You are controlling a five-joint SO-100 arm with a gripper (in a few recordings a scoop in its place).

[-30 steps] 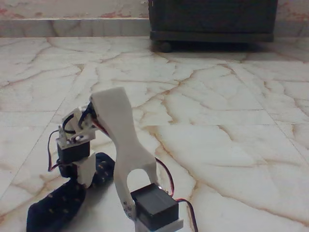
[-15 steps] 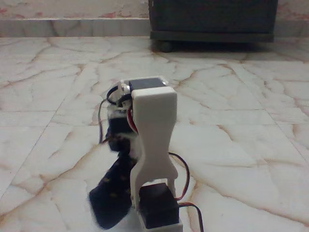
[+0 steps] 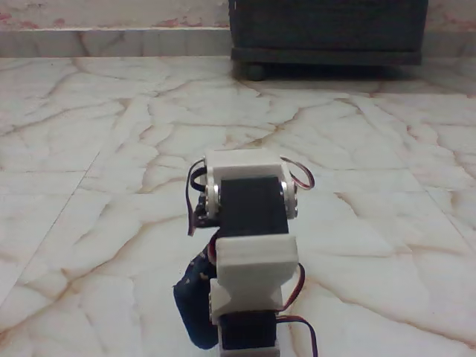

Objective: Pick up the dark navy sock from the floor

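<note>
The dark navy sock (image 3: 192,299) hangs bunched at the lower left of my white and black arm (image 3: 251,245), near the bottom of the fixed view. Small tan flecks show on its upper part. The arm stands in the middle of the picture and faces away from the camera. Its own links hide the gripper fingers, and the sock's upper end disappears behind them. The sock stays with the arm as it swings, which fits the gripper being shut on it. The cream marble floor (image 3: 372,223) with brown veins spreads all around.
A dark cabinet on small wheels (image 3: 327,30) stands at the back right against the wall. A low marble step (image 3: 111,41) runs along the back left. Red and black wires (image 3: 297,286) loop beside the arm.
The arm has swung from the left to the centre and turned its back to the camera. The sock left its stretched-out place on the floor at the lower left and came along, now bunched beside the arm.
</note>
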